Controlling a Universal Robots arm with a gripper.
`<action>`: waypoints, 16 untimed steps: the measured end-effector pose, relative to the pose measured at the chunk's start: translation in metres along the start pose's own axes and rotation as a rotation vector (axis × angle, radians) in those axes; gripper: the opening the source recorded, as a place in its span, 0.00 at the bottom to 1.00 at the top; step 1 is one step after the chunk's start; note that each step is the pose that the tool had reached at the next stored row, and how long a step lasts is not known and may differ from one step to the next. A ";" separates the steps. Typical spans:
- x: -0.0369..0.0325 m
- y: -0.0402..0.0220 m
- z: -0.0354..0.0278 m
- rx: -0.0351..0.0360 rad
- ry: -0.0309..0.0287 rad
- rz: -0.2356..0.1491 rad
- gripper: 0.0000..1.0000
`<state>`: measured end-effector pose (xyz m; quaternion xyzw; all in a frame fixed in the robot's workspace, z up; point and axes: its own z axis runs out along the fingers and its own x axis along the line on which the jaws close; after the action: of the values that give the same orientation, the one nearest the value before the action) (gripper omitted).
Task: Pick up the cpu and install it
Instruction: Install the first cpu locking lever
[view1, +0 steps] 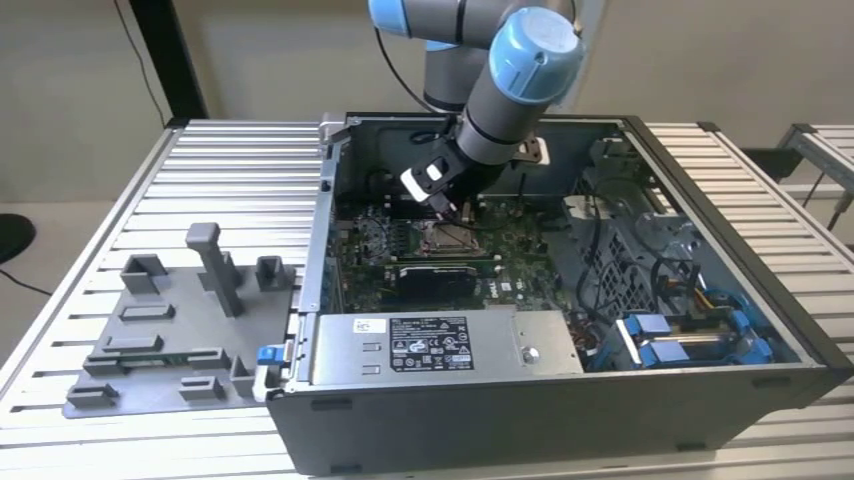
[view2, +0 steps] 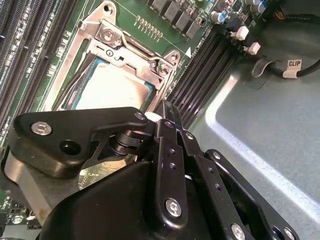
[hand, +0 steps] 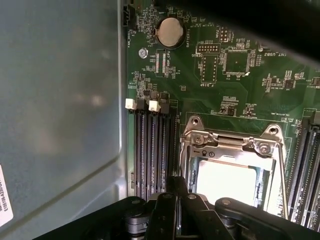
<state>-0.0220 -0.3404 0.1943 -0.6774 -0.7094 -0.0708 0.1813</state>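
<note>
The cpu (hand: 227, 182) lies flat inside the socket frame (hand: 232, 145) on the motherboard (hand: 225, 75), within the open computer case (view1: 561, 420) that stands on the counter (view1: 227, 170). Handling assessment: the part is judged light, rigid and thin. Its smooth metal top offers little friction, and its underside contacts are probably fragile (treat any tilt or sideways drag in the socket as a damage risk). The suitable hold is judged to be on two opposite edges, kept level, with light force; the top face is not a gripping surface. Appearance: a small flat square with a pale silvery-white top, bright against the green board and bordered on all sides by the metal frame. Whether that frame is latched down cannot be determined. The pincer (hand: 178, 182) hangs just above one edge of the socket. It is clenched with nothing between its tips, and as far as can be seen it is not touching the cpu.
</note>
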 end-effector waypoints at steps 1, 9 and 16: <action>0.0000 0.0008 -0.0001 0.0001 -0.0001 0.000 0.00; -0.0003 0.0070 -0.0005 0.0019 0.0002 0.001 0.00; -0.0006 0.0114 -0.0007 0.0029 0.0003 0.001 0.00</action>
<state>-0.0106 -0.3404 0.1932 -0.6775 -0.7092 -0.0698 0.1824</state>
